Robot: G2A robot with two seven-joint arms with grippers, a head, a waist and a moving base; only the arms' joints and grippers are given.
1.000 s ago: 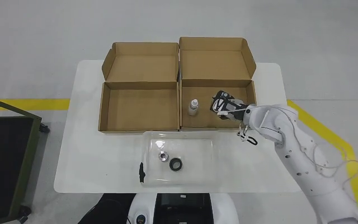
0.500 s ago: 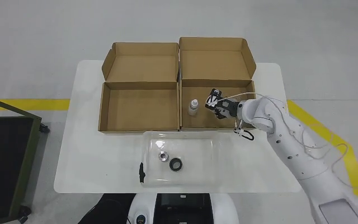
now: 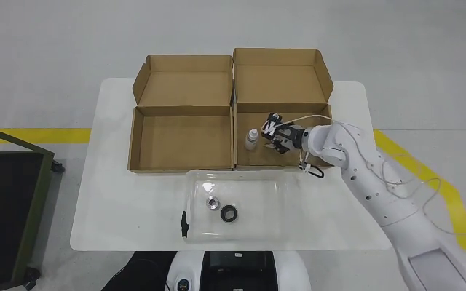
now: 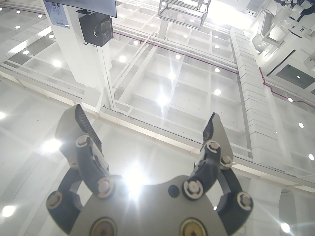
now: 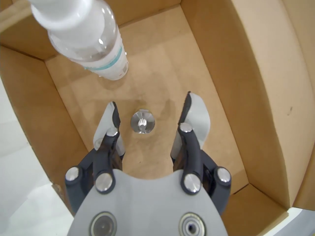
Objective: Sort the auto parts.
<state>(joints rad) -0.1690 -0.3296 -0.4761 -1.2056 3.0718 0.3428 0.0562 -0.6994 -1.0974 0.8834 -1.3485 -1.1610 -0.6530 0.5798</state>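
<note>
On tabletop (image 3: 109, 211): left box (image 3: 182, 138), right box (image 5: 246, 74) along far edge; clear tray (image 3: 262, 211) at near edge. In right box, right gripper (image 5: 151, 100), jaws released, straddles metal part (image 5: 142, 124) on box floor near upright bottle (image 5: 83, 33). Jaws of left gripper (image 4: 146, 111) released, empty.

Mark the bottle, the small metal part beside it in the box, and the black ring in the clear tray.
bottle (image 5: 98, 50), right wrist view, clear body below the cap.
metal part (image 5: 142, 124), right wrist view, its round top face.
black ring (image 3: 223, 214), top view, the ring's band.
</note>
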